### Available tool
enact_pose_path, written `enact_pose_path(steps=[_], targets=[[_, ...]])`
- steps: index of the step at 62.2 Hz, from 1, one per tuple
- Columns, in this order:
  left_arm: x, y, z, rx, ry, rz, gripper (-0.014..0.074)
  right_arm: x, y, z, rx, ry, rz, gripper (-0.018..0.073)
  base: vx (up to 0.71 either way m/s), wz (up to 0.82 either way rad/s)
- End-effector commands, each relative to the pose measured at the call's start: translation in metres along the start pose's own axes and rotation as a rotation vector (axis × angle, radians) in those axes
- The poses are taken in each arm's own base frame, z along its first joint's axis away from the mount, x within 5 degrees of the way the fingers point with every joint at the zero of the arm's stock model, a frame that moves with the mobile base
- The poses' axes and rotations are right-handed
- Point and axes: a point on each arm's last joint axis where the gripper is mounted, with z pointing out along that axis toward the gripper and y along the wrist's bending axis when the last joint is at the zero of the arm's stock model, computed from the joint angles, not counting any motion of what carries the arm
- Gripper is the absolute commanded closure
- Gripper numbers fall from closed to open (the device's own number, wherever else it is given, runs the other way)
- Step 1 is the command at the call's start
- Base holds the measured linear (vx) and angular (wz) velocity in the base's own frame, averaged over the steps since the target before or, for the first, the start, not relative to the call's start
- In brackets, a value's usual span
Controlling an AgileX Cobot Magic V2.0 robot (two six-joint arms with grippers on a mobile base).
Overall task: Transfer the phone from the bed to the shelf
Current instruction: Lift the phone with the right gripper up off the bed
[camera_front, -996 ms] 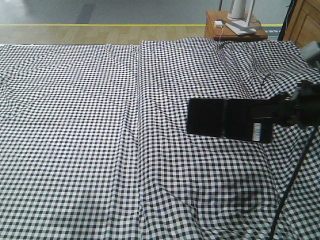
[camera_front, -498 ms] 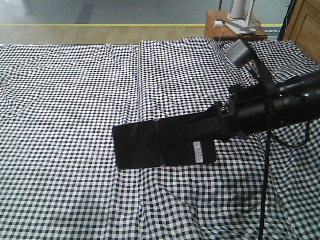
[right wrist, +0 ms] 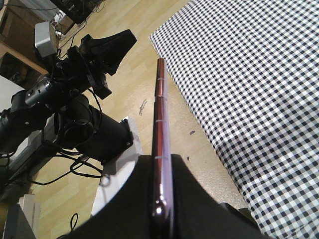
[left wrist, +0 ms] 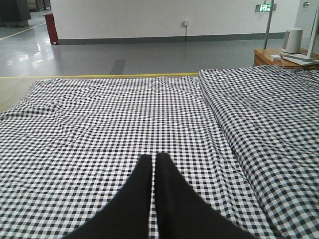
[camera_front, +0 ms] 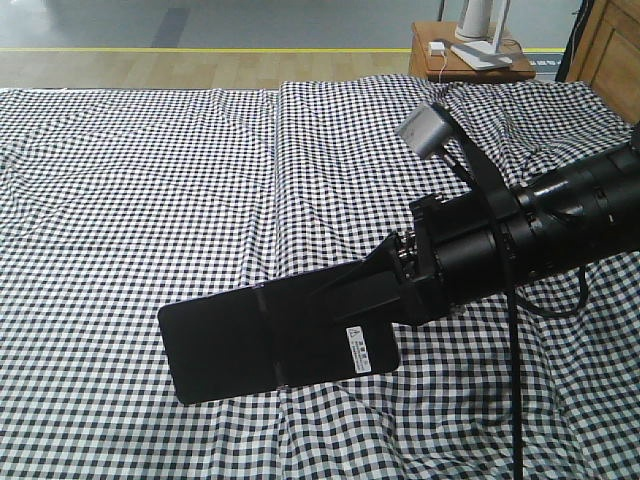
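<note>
The phone (camera_front: 265,345), a flat black slab with a crease and a white sticker, hangs on edge, its free end tilted down, above the bed (camera_front: 150,200), a wide black-and-white gingham mattress. My right gripper (camera_front: 335,298) comes in from the right and is shut on the phone's sticker end. In the right wrist view the phone (right wrist: 160,99) is edge-on with a pinkish rim, pinched by the right gripper (right wrist: 162,159), beside the bed (right wrist: 249,74). My left gripper (left wrist: 153,158) is shut with nothing in it, raised over the floor in front of the bed (left wrist: 99,114). I cannot pick out the shelf for certain.
A small brown side table (camera_front: 455,68) with a white device stands behind the bed's far right corner, beside a wooden cabinet (camera_front: 612,40). The right wrist view shows wood floor (right wrist: 149,55), my left arm and base (right wrist: 75,119), and a pale wooden board (right wrist: 12,52) at top left.
My right arm has swung the phone from the right edge of the bed leftward and nearer the camera. The grip on it has stayed shut.
</note>
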Motion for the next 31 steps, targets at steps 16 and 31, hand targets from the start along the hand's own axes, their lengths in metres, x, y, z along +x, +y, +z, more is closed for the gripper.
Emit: enact_pose_path(steps=[16,31], targets=[[-0.0043,0.0002,-0.0003,-0.003,-0.071,-0.009,0.0595,-0.0097,0.0238,-0.0101,-0.101,-0.051,-0.035,0.0561,0.00,0.00],[-0.0043,0.0002,-0.0003,-0.003,-0.071,-0.009,0.0595,-0.0097,0.0238,-0.0101,-0.101,-0.051,-0.036,0.0561,0.00,0.00]])
